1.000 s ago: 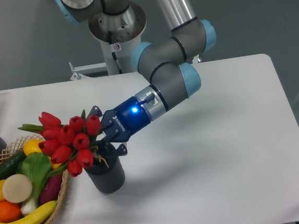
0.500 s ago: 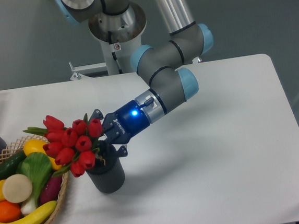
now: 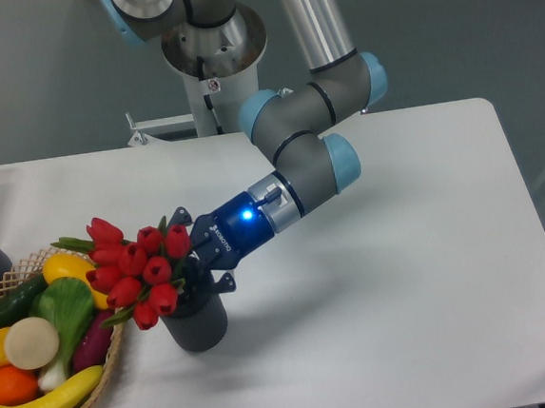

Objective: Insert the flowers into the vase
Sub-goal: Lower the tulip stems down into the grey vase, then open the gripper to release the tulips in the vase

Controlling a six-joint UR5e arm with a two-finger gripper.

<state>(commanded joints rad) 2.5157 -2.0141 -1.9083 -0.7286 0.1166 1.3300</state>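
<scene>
Leaning out toward ten o'clock over the vase (image 3: 196, 323), the flowers (image 3: 138, 266) have their stems at its mouth, red buds hanging above the wicker basket's (image 3: 113, 350) rim. The gripper (image 3: 197, 260) reaches in from the two o'clock side, its fingers (image 3: 176, 218) clenched around the stems just above the vase. The vase stands upright on the white worktop (image 3: 403, 278), just beside the basket of fruit and vegetables.

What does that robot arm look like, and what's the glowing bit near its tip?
The arm is silver tubing with grey rounded joints capped in light blue. Near the tip sits a dark blue section with a small glowing blue light and white lettering. The tool is black, with two fingers.
</scene>
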